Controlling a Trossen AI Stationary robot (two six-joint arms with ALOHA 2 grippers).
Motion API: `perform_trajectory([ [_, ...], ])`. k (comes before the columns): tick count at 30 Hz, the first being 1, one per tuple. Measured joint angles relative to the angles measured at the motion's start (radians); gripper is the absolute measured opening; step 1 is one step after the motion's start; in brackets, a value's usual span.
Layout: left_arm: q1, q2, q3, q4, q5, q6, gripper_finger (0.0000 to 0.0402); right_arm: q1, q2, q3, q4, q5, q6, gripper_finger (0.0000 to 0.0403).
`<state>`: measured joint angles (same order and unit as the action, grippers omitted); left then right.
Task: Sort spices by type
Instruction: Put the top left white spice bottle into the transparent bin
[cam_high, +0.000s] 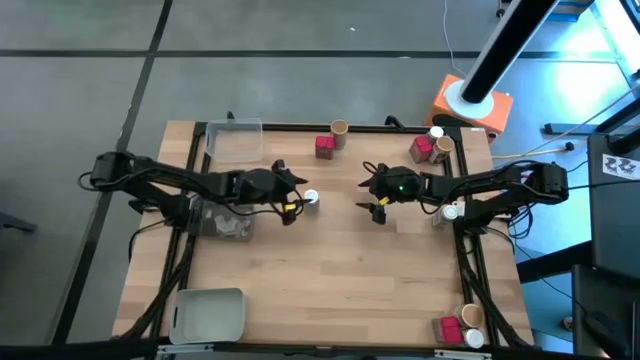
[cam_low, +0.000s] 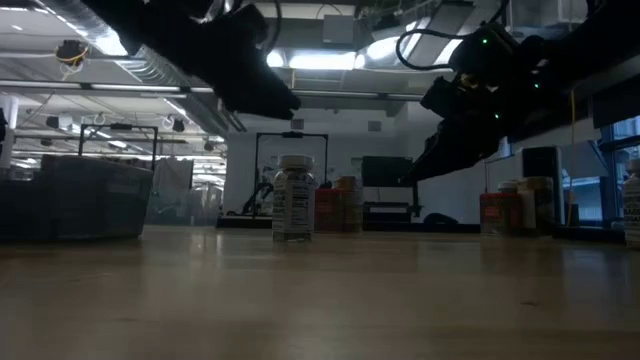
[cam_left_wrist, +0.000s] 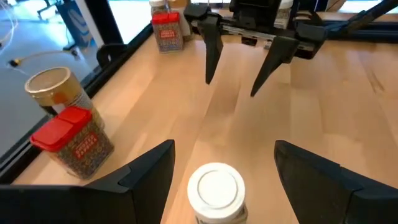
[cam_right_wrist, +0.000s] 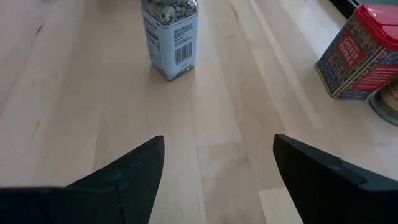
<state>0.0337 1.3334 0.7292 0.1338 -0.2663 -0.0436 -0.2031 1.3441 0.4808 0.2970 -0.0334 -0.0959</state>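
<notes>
A white-lidded spice jar (cam_high: 311, 199) stands upright on the table's middle; it also shows in the low view (cam_low: 293, 198) and the right wrist view (cam_right_wrist: 170, 31). My left gripper (cam_high: 291, 197) hovers just above it, open, and its fingers stand above the lid (cam_left_wrist: 216, 186) without touching. My right gripper (cam_high: 376, 203) is open and empty, above the table to the jar's right, facing it. A red box (cam_high: 325, 146) and a tan-lidded jar (cam_high: 340, 128) stand at the far edge.
More spices stand at the far right (cam_high: 432, 146) and the near right corner (cam_high: 460, 326), and one white-lidded jar (cam_high: 452, 211) by the right arm. A clear tray (cam_high: 234, 140) is far left, another (cam_high: 222, 220) is under the left arm, and a grey tray (cam_high: 208, 313) is near left.
</notes>
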Motion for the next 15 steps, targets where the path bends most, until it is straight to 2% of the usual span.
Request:
perform_trajectory([
  [4,0.001,0.051,0.091,-0.139,-0.012,-0.024,0.0265,0.000,0.000,0.000,0.003,0.001,0.013,0.0301],
  [9,0.010,0.141,0.158,-0.189,0.000,-0.058,0.0265,0.000,0.000,0.000,0.037,0.004,0.013,0.0301],
  [15,0.024,0.199,0.169,-0.208,0.000,-0.114,0.0265,0.000,0.000,0.000,0.046,0.003,0.013,0.0301],
])
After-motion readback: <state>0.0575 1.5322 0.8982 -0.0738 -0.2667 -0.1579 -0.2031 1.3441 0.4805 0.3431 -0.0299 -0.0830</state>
